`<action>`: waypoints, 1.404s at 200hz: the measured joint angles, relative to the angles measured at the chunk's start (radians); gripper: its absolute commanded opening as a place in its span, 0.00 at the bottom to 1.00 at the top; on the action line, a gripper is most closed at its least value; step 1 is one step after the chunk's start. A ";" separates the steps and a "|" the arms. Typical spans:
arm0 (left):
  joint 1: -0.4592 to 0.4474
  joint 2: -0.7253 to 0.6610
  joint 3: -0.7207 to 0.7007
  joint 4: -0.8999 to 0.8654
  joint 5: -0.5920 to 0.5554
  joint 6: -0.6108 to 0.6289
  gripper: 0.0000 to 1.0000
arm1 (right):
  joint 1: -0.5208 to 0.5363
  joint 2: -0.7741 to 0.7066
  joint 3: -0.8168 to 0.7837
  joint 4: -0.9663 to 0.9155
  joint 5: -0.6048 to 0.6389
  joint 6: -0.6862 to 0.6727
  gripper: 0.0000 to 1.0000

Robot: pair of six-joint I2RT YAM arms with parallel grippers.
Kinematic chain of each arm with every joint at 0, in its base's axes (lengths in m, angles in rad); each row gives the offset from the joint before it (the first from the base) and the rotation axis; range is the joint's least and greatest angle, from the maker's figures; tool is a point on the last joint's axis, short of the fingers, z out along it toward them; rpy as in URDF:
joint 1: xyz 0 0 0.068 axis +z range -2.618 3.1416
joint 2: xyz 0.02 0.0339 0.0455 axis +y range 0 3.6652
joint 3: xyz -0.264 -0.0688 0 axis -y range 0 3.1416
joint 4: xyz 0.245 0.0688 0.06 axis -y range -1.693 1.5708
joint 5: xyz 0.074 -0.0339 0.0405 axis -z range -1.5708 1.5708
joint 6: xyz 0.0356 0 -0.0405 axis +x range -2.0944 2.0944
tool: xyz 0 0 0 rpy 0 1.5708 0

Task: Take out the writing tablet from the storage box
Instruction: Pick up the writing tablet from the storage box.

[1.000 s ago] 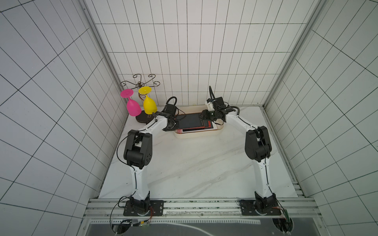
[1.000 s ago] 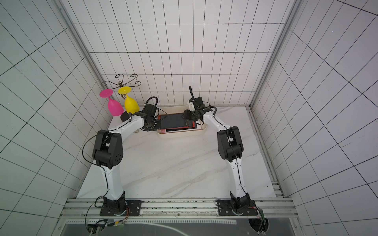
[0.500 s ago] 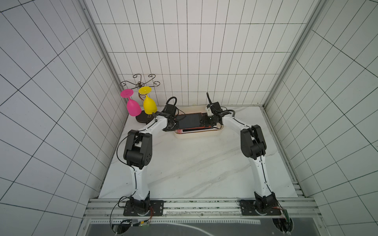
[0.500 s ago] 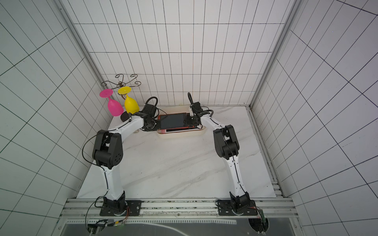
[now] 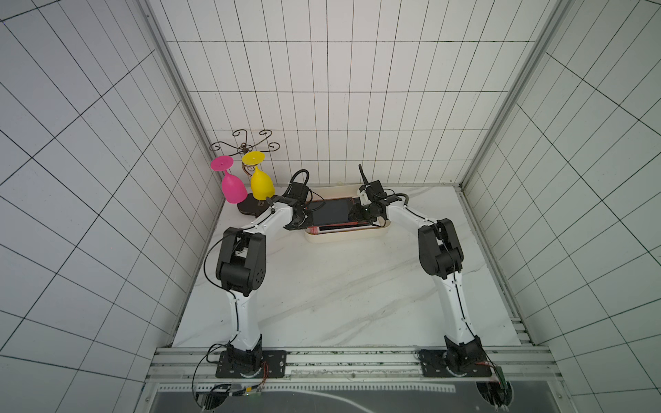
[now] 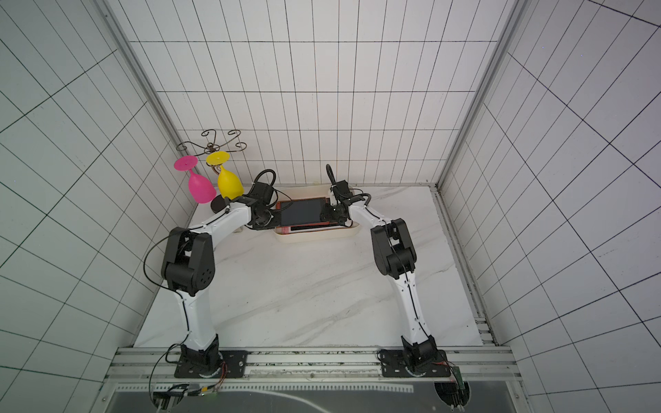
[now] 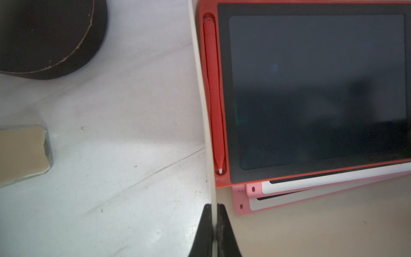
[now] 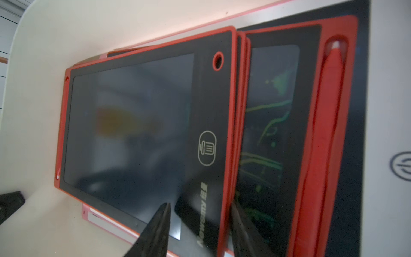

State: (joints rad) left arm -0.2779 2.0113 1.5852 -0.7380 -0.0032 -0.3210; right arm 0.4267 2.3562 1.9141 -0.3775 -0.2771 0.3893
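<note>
The cream storage box (image 5: 347, 237) stands at the back of the table and holds a stack of writing tablets. On top lies a red-framed writing tablet (image 5: 331, 211) with a dark screen and a red stylus (image 7: 214, 89) in its slot. Pink tablets (image 7: 289, 195) lie under it. My left gripper (image 7: 213, 205) is shut on the box's thin left wall (image 7: 201, 89). My right gripper (image 8: 200, 205) is open and straddles the top tablet's (image 8: 138, 124) right end. One finger is over the screen, the other past the red edge, above a scribbled red tablet (image 8: 271, 124).
A pink goblet (image 5: 233, 187) and a yellow goblet (image 5: 262, 184) hang upside down on a wire rack with a dark round base (image 5: 250, 208), just left of the box. A beige block (image 7: 22, 153) lies near that base. Tiled walls close in on three sides.
The right wrist has moved straight down over the tablet's right end. The left arm and the box have not moved.
</note>
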 measured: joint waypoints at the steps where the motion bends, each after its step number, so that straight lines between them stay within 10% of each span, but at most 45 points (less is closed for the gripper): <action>1: 0.000 0.000 0.000 0.000 0.000 0.000 0.00 | 0.000 0.000 0.000 0.000 0.000 0.000 0.44; 281: 0.005 -0.015 -0.012 -0.008 -0.001 0.000 0.00 | 0.019 -0.043 0.000 -0.041 0.004 -0.003 0.51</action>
State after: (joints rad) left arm -0.2729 1.9965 1.5730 -0.7460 -0.0044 -0.3206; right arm 0.4458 2.3127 1.9141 -0.4183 -0.2733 0.3862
